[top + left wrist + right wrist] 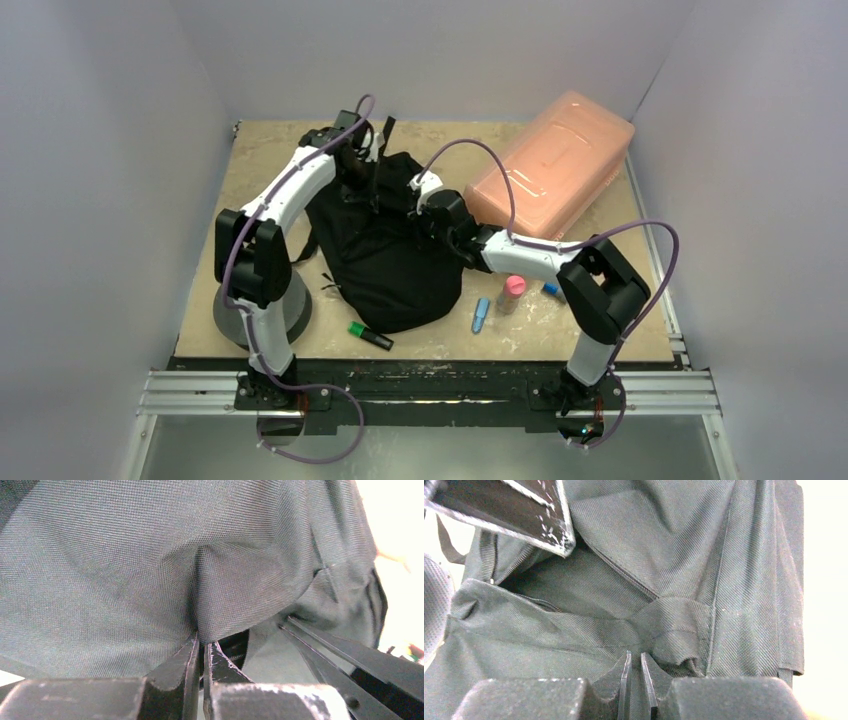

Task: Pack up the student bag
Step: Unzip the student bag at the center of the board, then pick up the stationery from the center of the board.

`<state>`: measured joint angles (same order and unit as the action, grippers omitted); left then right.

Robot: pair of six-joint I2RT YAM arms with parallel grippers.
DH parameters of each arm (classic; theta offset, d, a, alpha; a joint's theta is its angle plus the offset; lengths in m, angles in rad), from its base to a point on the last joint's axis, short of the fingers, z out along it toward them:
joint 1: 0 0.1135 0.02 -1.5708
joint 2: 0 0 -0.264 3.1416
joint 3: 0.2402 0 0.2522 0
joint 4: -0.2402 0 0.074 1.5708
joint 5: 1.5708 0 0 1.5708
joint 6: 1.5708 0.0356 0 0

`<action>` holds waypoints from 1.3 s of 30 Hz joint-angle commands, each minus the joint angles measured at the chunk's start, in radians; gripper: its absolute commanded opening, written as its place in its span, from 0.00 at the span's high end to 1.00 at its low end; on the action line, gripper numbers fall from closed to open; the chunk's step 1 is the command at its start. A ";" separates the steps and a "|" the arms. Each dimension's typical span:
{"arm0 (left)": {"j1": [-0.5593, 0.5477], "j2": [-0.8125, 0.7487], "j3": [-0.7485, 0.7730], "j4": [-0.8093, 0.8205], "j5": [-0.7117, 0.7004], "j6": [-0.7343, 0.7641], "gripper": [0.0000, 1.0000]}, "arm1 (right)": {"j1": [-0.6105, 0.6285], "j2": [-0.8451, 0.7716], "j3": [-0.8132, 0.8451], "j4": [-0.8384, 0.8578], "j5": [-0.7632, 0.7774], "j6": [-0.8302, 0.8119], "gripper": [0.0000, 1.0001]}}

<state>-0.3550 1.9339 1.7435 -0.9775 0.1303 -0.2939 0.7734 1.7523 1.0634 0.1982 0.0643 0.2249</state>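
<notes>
Your left gripper (pixel 202 642) pinched a fold of the student bag (pixel 385 250), probably to hold its mouth open. Your right gripper (pixel 635 655) sat nearly closed at a flap; grip unclear.

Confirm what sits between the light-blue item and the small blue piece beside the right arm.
A pink-capped bottle stands between the light-blue item and the blue piece; top view only.

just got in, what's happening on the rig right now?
Both arms are on the black student bag lying mid-table. The left claw is pinched shut on a fold of its fabric near the top. The right claw is at the bag's opening, jaws nearly together; whether it grips anything is unclear. A green marker and a pink-capped bottle lie outside the bag, not yet packed.
</notes>
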 commanded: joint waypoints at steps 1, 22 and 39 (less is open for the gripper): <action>0.071 -0.089 -0.026 0.112 0.255 -0.087 1.00 | 0.001 -0.009 0.043 -0.138 0.081 -0.073 0.83; 0.076 -0.071 -0.019 0.111 0.313 -0.107 1.00 | 0.472 -0.224 -0.047 -0.230 -0.062 0.063 0.38; 0.076 -0.073 -0.027 0.106 0.312 -0.105 1.00 | 0.613 0.087 0.138 -0.406 0.239 -0.003 0.36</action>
<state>-0.2798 1.9148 1.6901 -0.9062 0.3958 -0.3832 1.3819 1.8236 1.1378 -0.1490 0.1600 0.2375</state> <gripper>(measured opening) 0.022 0.641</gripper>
